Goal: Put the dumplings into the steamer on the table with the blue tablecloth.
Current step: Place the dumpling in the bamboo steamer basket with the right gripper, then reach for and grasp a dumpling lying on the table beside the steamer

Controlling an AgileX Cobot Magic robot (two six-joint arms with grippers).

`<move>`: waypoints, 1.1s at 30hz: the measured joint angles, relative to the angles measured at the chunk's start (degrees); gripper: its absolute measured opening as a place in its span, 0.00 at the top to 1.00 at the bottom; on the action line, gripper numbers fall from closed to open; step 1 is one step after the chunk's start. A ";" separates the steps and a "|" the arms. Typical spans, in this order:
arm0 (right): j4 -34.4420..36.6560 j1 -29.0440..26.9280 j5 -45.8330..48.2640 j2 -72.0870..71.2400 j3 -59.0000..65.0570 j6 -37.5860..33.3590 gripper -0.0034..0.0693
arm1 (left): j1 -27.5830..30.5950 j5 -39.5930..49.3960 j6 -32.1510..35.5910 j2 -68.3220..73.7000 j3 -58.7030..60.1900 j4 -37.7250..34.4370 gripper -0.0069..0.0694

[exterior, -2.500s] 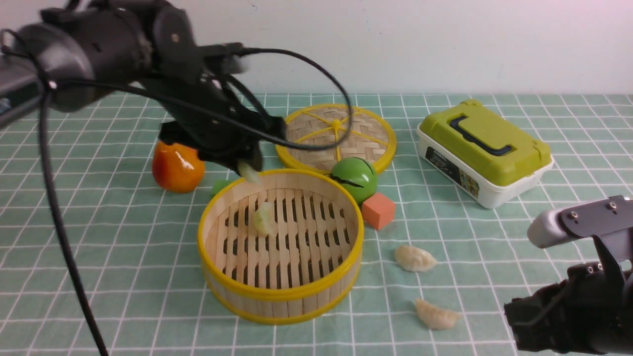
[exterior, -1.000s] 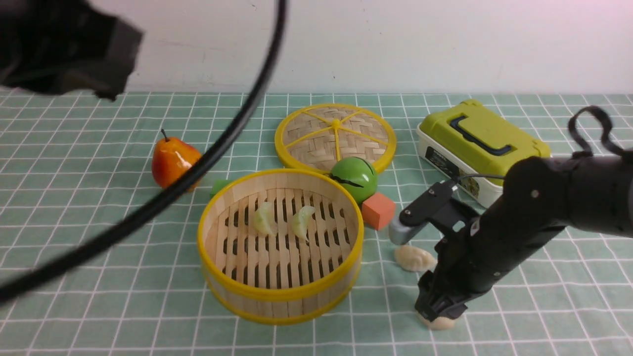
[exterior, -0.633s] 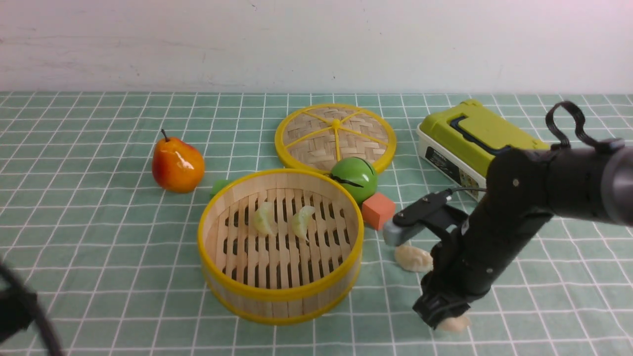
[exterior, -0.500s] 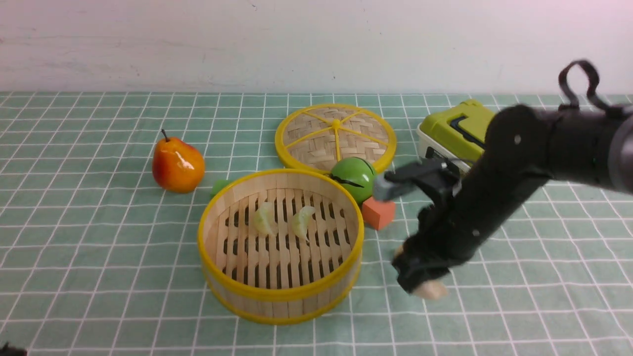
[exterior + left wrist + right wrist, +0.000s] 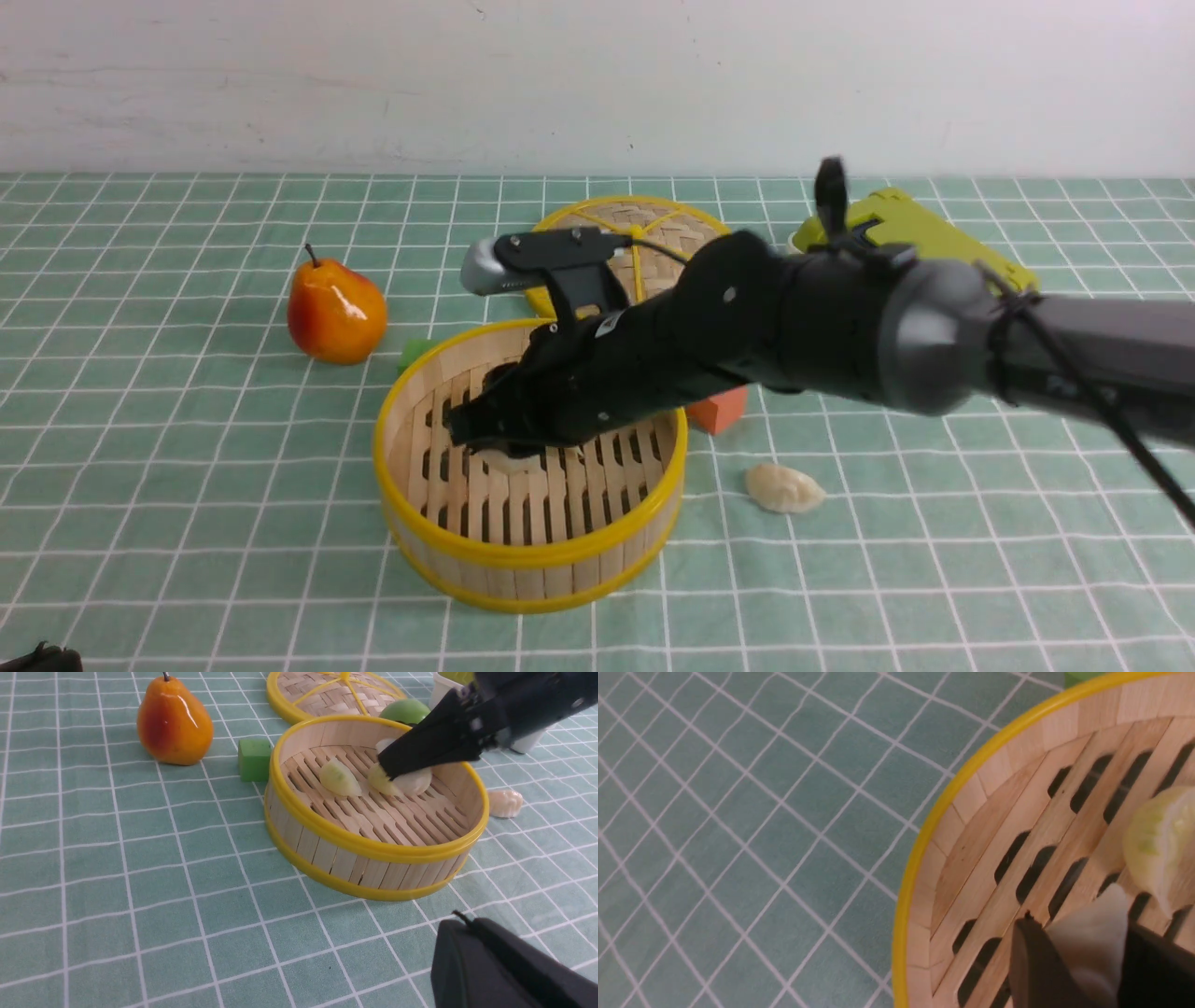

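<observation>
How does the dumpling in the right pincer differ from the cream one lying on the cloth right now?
The held dumpling is clamped in the right pincer; the loose dumpling lies free, nothing touching it. The held dumpling is low inside the steamer; the loose dumpling is outside it, on the tablecloth to the steamer's right. Both are cream-beige and look alike in size.

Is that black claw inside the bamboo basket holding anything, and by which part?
Yes: the right gripper holds a cream dumpling, pinched across its middle between the two fingers, low inside the steamer. One end pokes out beyond them.
</observation>
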 joint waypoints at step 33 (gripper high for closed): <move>-32.10 -20.99 30.70 -6.11 -0.19 -7.88 0.40 | 0.00 0.40 0.00 0.00 0.00 1.55 0.92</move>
